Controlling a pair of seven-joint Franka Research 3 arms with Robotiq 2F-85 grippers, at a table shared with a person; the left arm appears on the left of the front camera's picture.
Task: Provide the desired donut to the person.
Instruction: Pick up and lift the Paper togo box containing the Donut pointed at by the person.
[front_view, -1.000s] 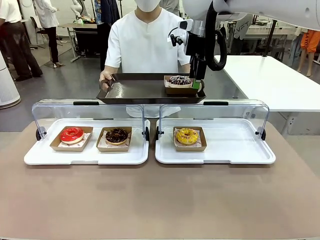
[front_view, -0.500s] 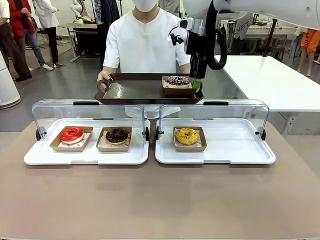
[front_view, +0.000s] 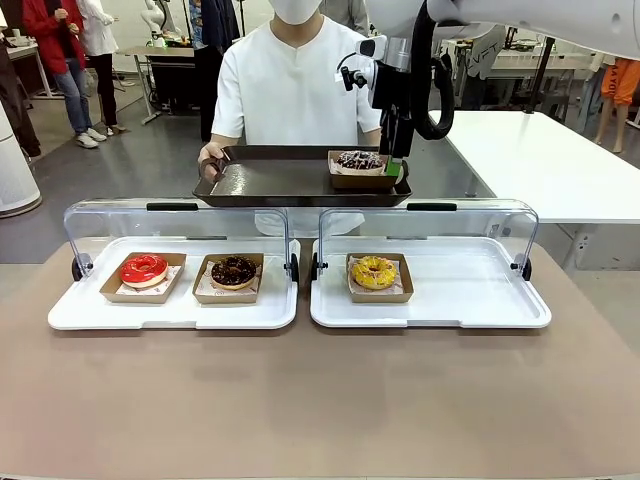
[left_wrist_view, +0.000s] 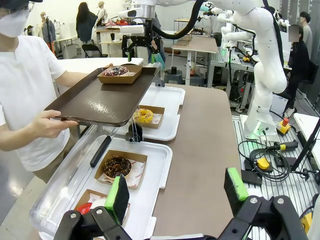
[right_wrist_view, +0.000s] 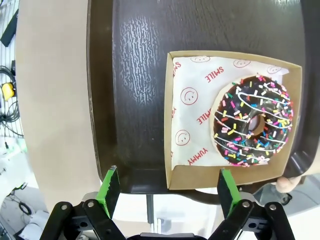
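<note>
The person (front_view: 290, 85) in a white shirt holds a dark brown tray (front_view: 270, 180) out over the display cases. On the tray's right end sits a chocolate donut with coloured sprinkles (front_view: 359, 160) in a cardboard box. My right gripper (front_view: 393, 165) hangs at the box's right side, open and holding nothing. In the right wrist view the donut (right_wrist_view: 252, 125) lies on printed paper in its box on the tray (right_wrist_view: 135, 75), just beyond the open right gripper (right_wrist_view: 167, 187). My left gripper (left_wrist_view: 176, 192) is open and empty, above the table edge beside the left case.
Two white trays (front_view: 175, 312) (front_view: 470, 300) with raised clear lids stand on the brown table. They hold a red donut (front_view: 143, 269), a chocolate donut (front_view: 233, 270) and a yellow donut (front_view: 373, 271), each boxed. Bystanders stand at the far left. A white table (front_view: 540, 160) is at right.
The tray with the boxed donut shifted slightly left, then back to the right. My right gripper stays open beside the box. Bystanders in the background walked.
</note>
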